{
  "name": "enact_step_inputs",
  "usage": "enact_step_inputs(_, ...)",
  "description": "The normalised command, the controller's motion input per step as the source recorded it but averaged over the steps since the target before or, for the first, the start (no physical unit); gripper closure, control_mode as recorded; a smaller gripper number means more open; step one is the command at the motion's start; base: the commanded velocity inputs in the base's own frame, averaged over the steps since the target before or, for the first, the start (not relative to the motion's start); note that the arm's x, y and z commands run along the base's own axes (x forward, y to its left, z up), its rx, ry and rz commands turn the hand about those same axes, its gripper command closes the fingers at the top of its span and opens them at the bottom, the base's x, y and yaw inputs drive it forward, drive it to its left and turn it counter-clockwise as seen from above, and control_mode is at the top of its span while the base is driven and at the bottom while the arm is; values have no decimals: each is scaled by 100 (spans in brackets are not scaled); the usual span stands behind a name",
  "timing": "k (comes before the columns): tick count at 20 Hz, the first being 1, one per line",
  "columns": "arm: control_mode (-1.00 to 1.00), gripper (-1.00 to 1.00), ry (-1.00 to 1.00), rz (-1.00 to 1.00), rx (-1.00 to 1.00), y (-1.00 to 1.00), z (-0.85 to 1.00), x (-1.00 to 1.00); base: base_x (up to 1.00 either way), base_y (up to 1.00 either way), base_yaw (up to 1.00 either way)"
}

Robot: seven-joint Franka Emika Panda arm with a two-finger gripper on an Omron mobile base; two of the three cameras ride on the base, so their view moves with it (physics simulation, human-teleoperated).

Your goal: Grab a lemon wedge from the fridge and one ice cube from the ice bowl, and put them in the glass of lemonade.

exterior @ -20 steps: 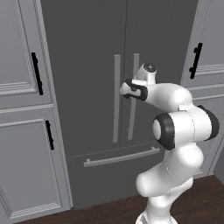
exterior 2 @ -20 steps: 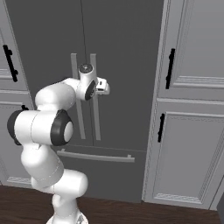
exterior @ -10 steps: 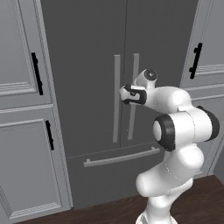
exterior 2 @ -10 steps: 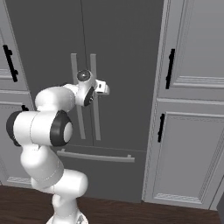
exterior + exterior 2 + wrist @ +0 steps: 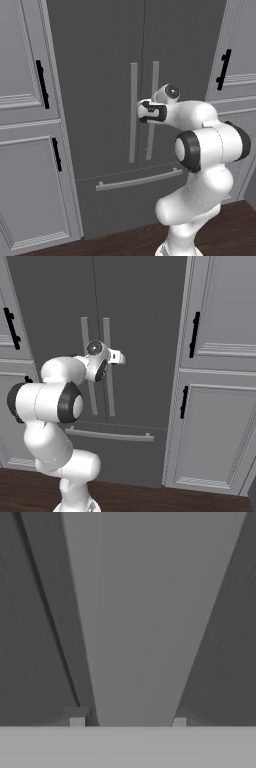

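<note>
The fridge (image 5: 100, 75) is a tall dark grey double-door unit, doors closed, with two long pale bar handles side by side at the middle seam. My gripper (image 5: 148, 113) is at the right door's handle (image 5: 155, 80), about mid-height. In the hand view that pale handle (image 5: 145, 612) runs between my two fingertips (image 5: 76, 722), which stand close to its edges; the gripper (image 5: 127, 722) is still open around it. From the right base view the gripper (image 5: 111, 361) overlaps the same handle (image 5: 106, 391). The lemon wedge, ice bowl and glass of lemonade are out of view.
Panelled grey cabinets with short black handles (image 5: 42, 85) flank the fridge on both sides (image 5: 195, 333). The lower fridge drawer has a horizontal bar handle (image 5: 137, 179). Dark wood floor (image 5: 150, 498) lies below.
The hand has moved in onto the right door handle and the jaws are still wide open around the handle. Fridge doors have not moved.
</note>
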Motion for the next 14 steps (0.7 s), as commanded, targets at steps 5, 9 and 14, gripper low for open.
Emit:
enact_step_inputs(5,-100,100,2,-3,-3,-34,2,15,0,0,0)
enact_step_inputs(9,-100,100,0,-16,1,-86,0,-25,0,0,0)
enact_step_inputs(14,-100,100,0,-16,9,-99,0,-63,0,0,0)
